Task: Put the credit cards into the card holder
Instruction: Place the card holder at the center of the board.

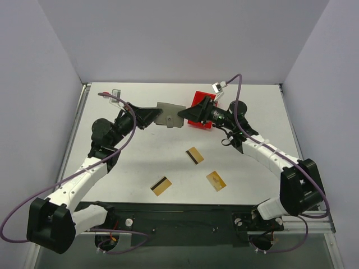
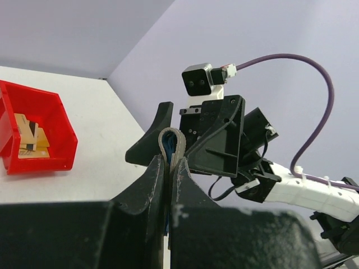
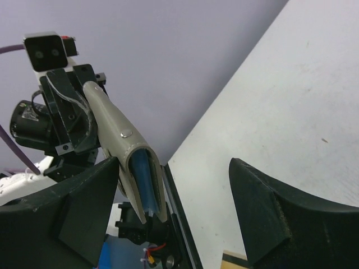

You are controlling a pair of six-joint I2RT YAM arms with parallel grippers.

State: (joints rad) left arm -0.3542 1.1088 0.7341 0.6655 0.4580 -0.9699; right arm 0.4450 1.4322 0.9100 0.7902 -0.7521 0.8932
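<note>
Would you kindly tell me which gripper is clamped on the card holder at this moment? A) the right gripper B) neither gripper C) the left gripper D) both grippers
C: the left gripper is shut on the card holder, while the right gripper stands wide open with the holder beside one of its fingers.

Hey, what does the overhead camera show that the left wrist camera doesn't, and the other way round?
Only the overhead view: three credit cards lying loose on the table, between the grippers and the table's front edge.

Only the left wrist view: the inside of the red bin, with tan cards in it.

Both: the left gripper shut on the card holder, with the right gripper close beside it.
</note>
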